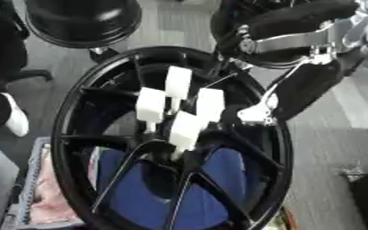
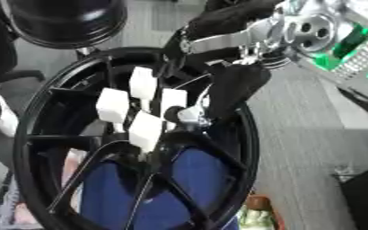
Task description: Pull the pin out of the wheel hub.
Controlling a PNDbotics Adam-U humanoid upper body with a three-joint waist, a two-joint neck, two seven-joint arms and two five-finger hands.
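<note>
A black wheel hub (image 1: 69,134) lies face up and fills the middle of both views. Several white block-headed pins stick out of its centre, among them a top pin (image 1: 177,82), a left pin (image 1: 150,104) and a right pin (image 1: 210,103). My right arm comes in from the upper right with its silver wrist joint (image 2: 305,29). My black right hand (image 1: 309,90) hangs just right of the pin cluster. A black tip of the hand (image 2: 190,115) lies at the lower right corner of the right pin (image 2: 173,101). My left hand does not show.
A second black rim (image 1: 81,20) stands behind at the upper left. Something blue (image 1: 152,188) shows through the spokes. A crate with pink contents (image 1: 50,197) sits at the lower left. A dark leg with a white shoe (image 1: 14,119) is at the left edge. Grey floor (image 1: 336,148) lies to the right.
</note>
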